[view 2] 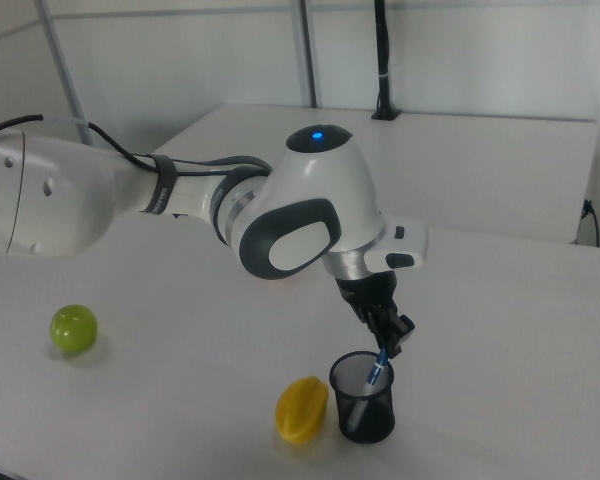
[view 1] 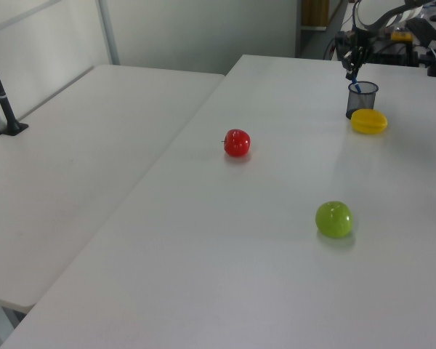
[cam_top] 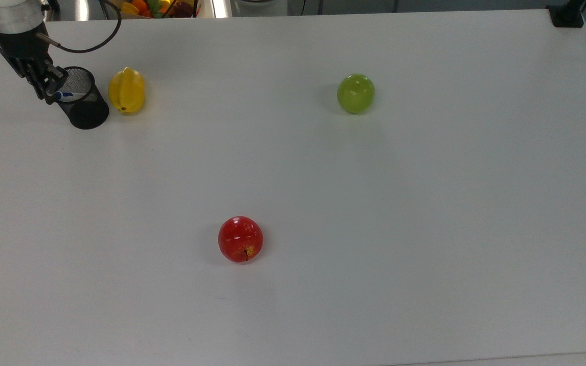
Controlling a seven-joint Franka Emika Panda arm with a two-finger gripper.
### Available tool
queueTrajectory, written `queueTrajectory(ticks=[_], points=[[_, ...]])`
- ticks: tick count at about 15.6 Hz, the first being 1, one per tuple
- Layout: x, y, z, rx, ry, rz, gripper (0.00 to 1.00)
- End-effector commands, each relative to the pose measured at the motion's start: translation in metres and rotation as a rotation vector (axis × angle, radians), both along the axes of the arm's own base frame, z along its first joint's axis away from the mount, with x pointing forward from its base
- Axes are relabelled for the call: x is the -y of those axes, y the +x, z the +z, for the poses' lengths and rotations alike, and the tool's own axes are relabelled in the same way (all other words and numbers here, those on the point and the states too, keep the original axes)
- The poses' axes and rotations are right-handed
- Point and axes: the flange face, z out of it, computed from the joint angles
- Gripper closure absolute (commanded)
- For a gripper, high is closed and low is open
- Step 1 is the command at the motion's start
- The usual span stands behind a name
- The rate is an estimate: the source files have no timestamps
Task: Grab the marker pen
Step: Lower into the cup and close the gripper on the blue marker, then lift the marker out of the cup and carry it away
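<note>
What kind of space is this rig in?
Likely a robotics lab: a Franka arm with its claw over a mesh pen cup on bare white tables, toy fruit as props, such as the red apple.

You get even, bright overhead light; the white bench [cam_top: 425,203] shows no glare. Soft, faint shadows sit under the red apple [cam_top: 240,239] and green apple [cam_top: 356,93]. Slight softness throughout.
</note>
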Motion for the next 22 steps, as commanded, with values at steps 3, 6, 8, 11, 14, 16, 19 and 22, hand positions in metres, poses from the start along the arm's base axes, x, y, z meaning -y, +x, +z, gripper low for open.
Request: queueTrajectory(ticks=[3,6,8,11,14,16,19,22], points=[[0.0,-0.002,0.005,0.03,0.001,0.013,0.89],[-0.001,0.002,0.031,0.067,-0.009,0.017,0.89],[-0.006,0.001,0.052,0.101,-0.013,0.026,0.89],[-0.011,0.004,0.085,0.152,-0.026,0.041,0.89],[-0.018,0.005,0.115,0.166,-0.019,0.054,0.89],[-0.029,0.003,0.138,0.166,-0.003,0.073,0.88],[-0.048,0.001,0.155,0.127,0.037,0.101,0.88],[-0.083,0.007,0.146,0.045,0.087,0.153,0.88]])
